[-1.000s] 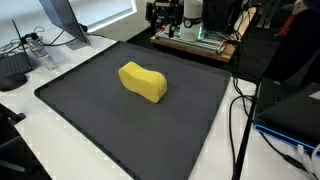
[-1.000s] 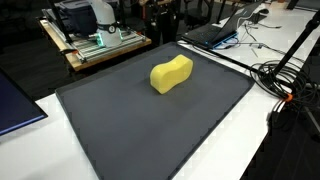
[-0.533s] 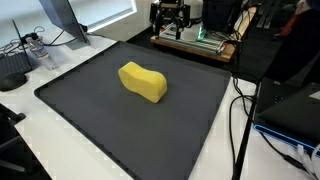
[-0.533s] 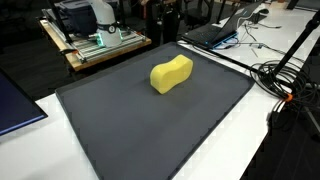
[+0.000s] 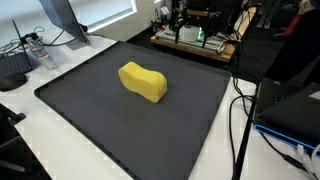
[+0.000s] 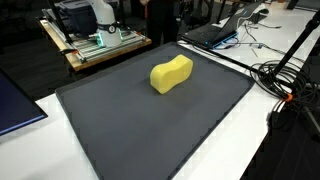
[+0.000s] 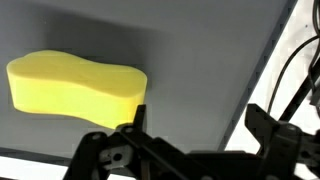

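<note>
1 yellow sponge (image 5: 143, 82) lies flat near centre of mat (image 5: 90, 120), untouched. Gripper (image 7: 197, 120) spread wide, empty, probably above mat's far edge; exterior views are murky there. Advice: centre over sponge's narrow waist, jaws across it, descend straight.

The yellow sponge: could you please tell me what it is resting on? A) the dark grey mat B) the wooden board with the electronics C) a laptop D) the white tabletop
A: in both exterior views the yellow sponge lies flat on the dark grey mat, well inside its edges.
</note>
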Robot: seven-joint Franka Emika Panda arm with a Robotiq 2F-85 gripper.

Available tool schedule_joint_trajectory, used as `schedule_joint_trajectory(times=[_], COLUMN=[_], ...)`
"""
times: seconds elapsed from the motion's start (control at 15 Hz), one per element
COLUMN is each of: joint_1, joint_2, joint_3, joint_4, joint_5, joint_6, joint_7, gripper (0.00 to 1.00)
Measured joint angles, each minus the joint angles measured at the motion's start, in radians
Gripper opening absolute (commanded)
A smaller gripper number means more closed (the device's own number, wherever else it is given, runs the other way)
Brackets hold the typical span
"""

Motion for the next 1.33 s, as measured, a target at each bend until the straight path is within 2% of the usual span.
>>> schedule_joint_trajectory(times=[0.4, 0.73, 1.13, 1.33], joint_1=[0.064, 0.152, 0.216, 0.227], joint_2=[0.195, 0.398, 0.61, 0.703], joint_3=[0.0, -0.031, -0.116, -0.149], joint_4=[0.296, 0.58, 0.877, 1.009], joint_5=[-0.133, -0.215, -0.247, -0.249], joint_6=[-0.294, -0.541, -0.731, -0.81], joint_7=[0.027, 0.029, 0.016, -0.038], gripper=[1.0, 1.0, 1.0, 1.0])
